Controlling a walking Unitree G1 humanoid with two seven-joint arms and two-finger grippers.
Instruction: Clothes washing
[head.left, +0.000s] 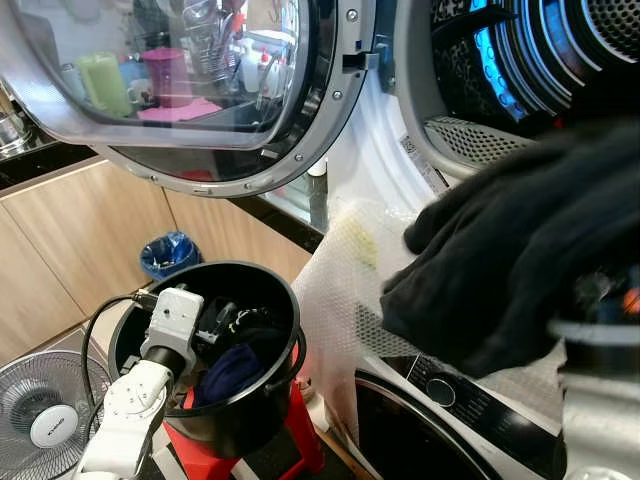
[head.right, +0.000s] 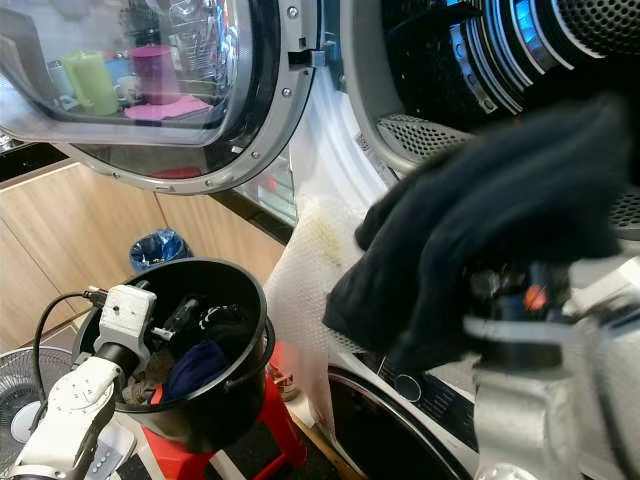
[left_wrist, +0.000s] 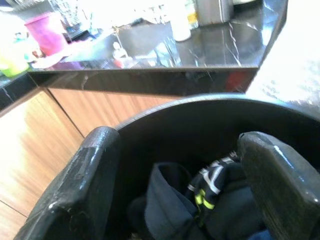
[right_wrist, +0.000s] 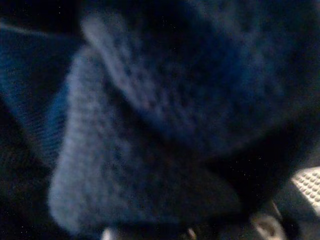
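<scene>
— Clothes first: where is the dark garment (head.left: 510, 250) relative to your right gripper (head.right: 530, 290)?

— It drapes over and ahead of that pincer, bunched on top of my wrist and hanging toward the open drum (head.left: 520, 70) just beyond. From the wrist camera the knit sits right against the lens. I judge the pincer is pinching it, but the fabric hides the fingers, so I cannot tell how they stand.

— Why held so high?

— I judge it has to pass the drum's rim, which sits above the lower machine (head.left: 440, 400).

— And your left gripper (head.left: 215, 325)?

— It hangs inside the black bucket (head.left: 270, 400), fingers (left_wrist: 80, 185) spread apart, with the remaining laundry (left_wrist: 200, 200) just below and between them, not touched. The bucket stands on a red stool (head.left: 300, 440) beside the machines, probably to keep the pile within reach.

— The door (head.left: 180, 90)?

— Swung wide to my left, out of the way.
</scene>
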